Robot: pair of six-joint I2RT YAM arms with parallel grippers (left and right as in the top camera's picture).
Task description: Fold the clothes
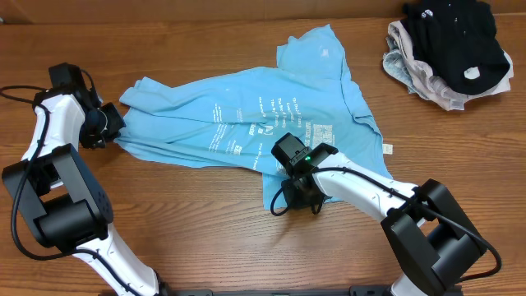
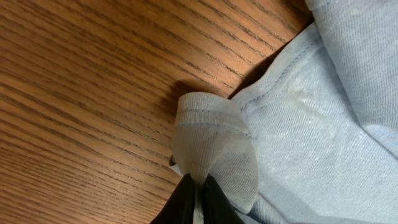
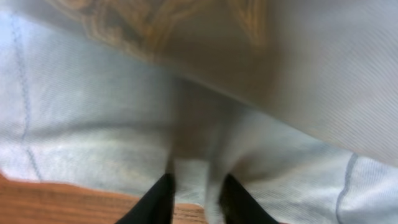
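Blue shirt (image 1: 246, 115), frame centre, on table (image 1: 205, 230). Left gripper (image 2: 198, 194): jaws pinching hem fold. Right gripper (image 3: 199, 200): jaws closing on bunched hem.

the shirt (image 1: 246, 115) lies spread across the middle of the table (image 1: 189, 238). a pile of clothes (image 1: 450, 51) sits at the far right corner, well apart. the left gripper (image 1: 113, 130) meets the shirt's left end; the right gripper (image 1: 296, 197) is at its near edge, seemingly with cloth in its jaws.
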